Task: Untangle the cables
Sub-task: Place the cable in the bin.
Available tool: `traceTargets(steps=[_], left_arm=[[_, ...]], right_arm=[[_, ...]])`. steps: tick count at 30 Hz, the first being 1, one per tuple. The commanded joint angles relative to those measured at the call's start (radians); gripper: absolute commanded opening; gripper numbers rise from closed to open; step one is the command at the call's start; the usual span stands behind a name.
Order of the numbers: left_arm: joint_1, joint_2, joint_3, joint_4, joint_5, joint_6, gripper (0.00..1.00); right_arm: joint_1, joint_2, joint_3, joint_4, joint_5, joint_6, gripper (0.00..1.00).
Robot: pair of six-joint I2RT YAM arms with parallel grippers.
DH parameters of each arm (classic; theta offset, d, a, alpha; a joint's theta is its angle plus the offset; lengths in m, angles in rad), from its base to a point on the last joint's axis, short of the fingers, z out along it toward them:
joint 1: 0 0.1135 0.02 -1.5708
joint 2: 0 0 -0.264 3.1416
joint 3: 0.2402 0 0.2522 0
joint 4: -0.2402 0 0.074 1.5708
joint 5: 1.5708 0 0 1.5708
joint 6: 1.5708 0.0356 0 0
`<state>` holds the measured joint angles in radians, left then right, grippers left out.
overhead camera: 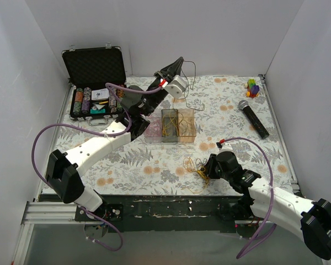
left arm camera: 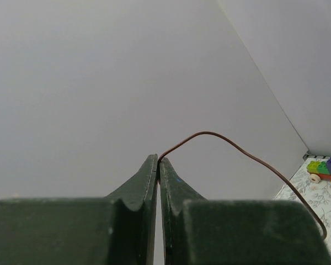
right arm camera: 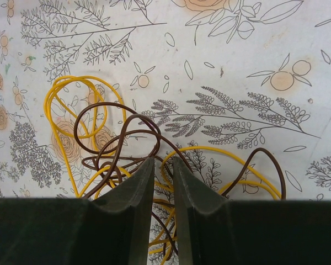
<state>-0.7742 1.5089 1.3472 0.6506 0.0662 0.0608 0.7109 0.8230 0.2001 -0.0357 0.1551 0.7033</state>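
The cables (overhead camera: 196, 167), a small tangle of thin yellow and brown wires, lie on the flowered cloth at front centre. In the right wrist view the tangle (right arm camera: 107, 138) spreads under and ahead of my fingers. My right gripper (overhead camera: 208, 168) (right arm camera: 164, 161) is low over the tangle, its jaws a narrow gap apart with strands crossing beneath the gap. My left gripper (overhead camera: 180, 62) (left arm camera: 158, 161) is raised high at the back and shut on one thin brown wire (left arm camera: 237, 147), which arcs to the right and hangs down (overhead camera: 194, 74).
A clear box (overhead camera: 171, 126) holding more thin wires stands mid-table. An open black case (overhead camera: 95, 88) of poker chips is at back left. A microphone (overhead camera: 252, 117) and a toy block car (overhead camera: 253, 87) (left arm camera: 325, 169) are at back right. White walls enclose the table.
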Motion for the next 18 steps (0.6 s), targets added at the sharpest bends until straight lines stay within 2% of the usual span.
traceTargets(steps=[1,13,18], left_arm=[[0.001,-0.052,-0.022,-0.012,-0.017,0.014,0.00],[0.000,0.004,-0.095,-0.037,0.024,-0.044,0.00],[-0.004,0.040,-0.069,-0.039,0.032,-0.090,0.00]], right_arm=[[-0.001,0.015,-0.007,-0.050,0.014,-0.013,0.29],[-0.001,0.022,-0.002,-0.049,0.020,-0.014,0.29],[-0.001,0.016,0.001,-0.049,0.024,-0.021,0.29]])
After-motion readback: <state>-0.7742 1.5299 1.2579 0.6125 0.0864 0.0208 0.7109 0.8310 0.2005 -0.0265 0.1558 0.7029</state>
